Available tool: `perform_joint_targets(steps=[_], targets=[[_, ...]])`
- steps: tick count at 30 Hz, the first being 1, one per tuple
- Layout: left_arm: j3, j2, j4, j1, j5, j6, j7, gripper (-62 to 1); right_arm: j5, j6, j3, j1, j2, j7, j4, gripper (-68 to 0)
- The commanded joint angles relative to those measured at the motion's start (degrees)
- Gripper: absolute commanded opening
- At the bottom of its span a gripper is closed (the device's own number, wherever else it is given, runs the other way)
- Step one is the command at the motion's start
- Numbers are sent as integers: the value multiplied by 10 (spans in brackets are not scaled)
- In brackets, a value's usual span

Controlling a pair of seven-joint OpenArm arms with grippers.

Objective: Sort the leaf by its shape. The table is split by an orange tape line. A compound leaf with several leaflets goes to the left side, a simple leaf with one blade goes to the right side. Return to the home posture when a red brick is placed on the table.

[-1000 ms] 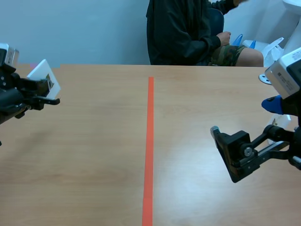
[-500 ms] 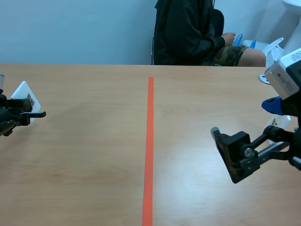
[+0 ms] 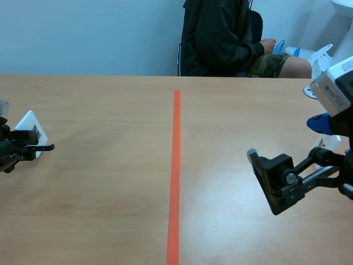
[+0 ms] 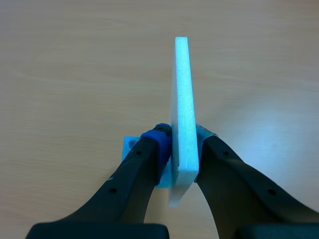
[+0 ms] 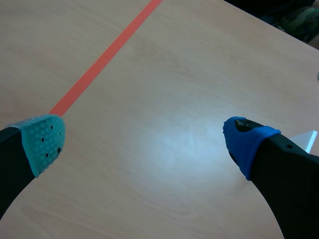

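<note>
**Foam card pinched on edge, far out on the left side**

Wood-grain table fills the scene, split down its middle by the orange tape line. A person sits across it at the far edge, hands off the table.

Over the right half hangs the right gripper, its jaws spread wide with nothing between them and only bare tabletop below.

At the far left, well apart from the tape, the left gripper is clenched on a white foam card. The card stands on its thin edge between the two fingers and runs straight ahead of them, so most of it juts forward past the tips. Whether its lower corner touches the table cannot be told.

The card looks very light and stiff, and it should not sag when carried. Foam of this kind probably dents or snaps under a hard squeeze, so a moderate grip suits it. Its broad flat faces are the sensible place to hold, near one edge, as the grip sits now. The soft blue pad pressing one face should keep it from slipping.

A small dark print shows on the card's face in the scene view. It is too small to tell whether the leaf is compound or simple.
</note>
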Motion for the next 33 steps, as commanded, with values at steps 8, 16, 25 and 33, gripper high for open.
perform_joint_targets(steps=[8,16,25,33], targets=[[1,2,3,-10,-1,1,-6,-474,0,-4,6,8,0,4,3,4],[1,-9,6,-10,-1,3,-9,-277,4,-4,6,8,0,2,3,4],[-7,-61,114,28,-1,-2,23,-19,4,-4,6,8,0,3,3,4],[-30,-109,333,160,-1,-31,80,14,4,-4,6,10,0,4,3,4]])
